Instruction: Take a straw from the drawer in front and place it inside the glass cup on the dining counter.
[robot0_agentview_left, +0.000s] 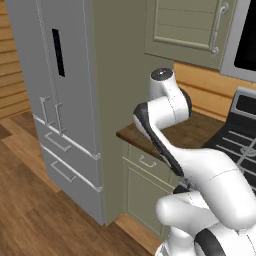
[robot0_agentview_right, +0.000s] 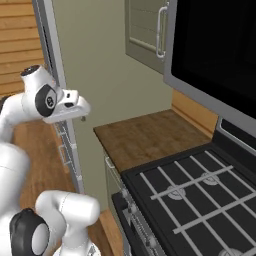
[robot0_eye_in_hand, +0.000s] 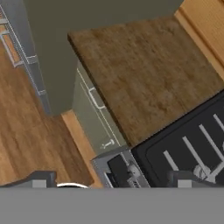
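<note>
The biggest thing here is the grey fridge (robot0_agentview_left: 55, 90), tall, smooth and flat. It has two upright handles and two long handles on its low drawers. Just beside it, at 3 o'clock, stands a tall, plain green wall panel (robot0_agentview_left: 115, 75). The floor (robot0_agentview_left: 30, 200) is made of long brown wood planks.

At 3 o'clock from the panel is one brown wooden surface (robot0_agentview_right: 145, 135), flat and streaky. Touching its far side is one black stove (robot0_agentview_right: 200, 200) with thin grey bars on top. Above the stove hangs a big black box with a grey rim (robot0_agentview_right: 215, 45). At 12 o'clock over the surface is one green cupboard door (robot0_agentview_left: 185, 25) with a long silver handle.

The drawer (robot0_agentview_left: 147, 161) sits right under the front edge of the surface. It is green, wide and low, with a framed front and one small silver handle (robot0_eye_in_hand: 97, 98). It is shut. Under it is one green door (robot0_agentview_left: 140, 195).

The claw (robot0_eye_in_hand: 111, 183) hangs in the air out in front of the drawer and points down. Its two dark tips (robot0_eye_in_hand: 39, 180) stand wide apart, as far as they go. It holds nothing and touches nothing.
</note>
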